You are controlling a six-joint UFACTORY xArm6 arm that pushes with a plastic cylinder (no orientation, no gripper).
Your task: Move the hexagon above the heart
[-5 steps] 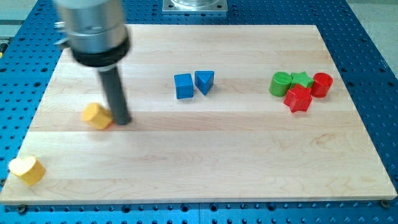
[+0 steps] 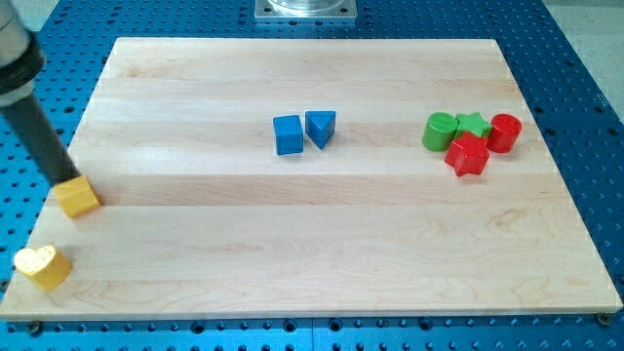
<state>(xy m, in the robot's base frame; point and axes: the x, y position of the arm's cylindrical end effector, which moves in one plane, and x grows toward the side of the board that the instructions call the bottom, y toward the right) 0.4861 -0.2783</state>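
My tip (image 2: 64,179) is sitting at the far left edge of the board (image 2: 322,253), touching the yellow hexagon (image 2: 77,197) from about its eleven o'clock; being a bare rod, it has no jaws to spread or press together. The yellow hexagon is lying at roughly one o'clock from the yellow heart (image 2: 41,266), near it but not touching, so it is already standing above the heart, offset a little toward the view's right. I am judging the task as nearly finished, with perhaps only a small nudge toward nine o'clock remaining to line it up squarely. Moving rightward, the blue square (image 2: 288,135) and blue triangle (image 2: 320,128) are resting just beside each other mid-board. At the far right, the green cylinder (image 2: 440,131), green star (image 2: 474,123), red star (image 2: 467,155) and red cylinder (image 2: 505,132) are clustering together, uninvolved.
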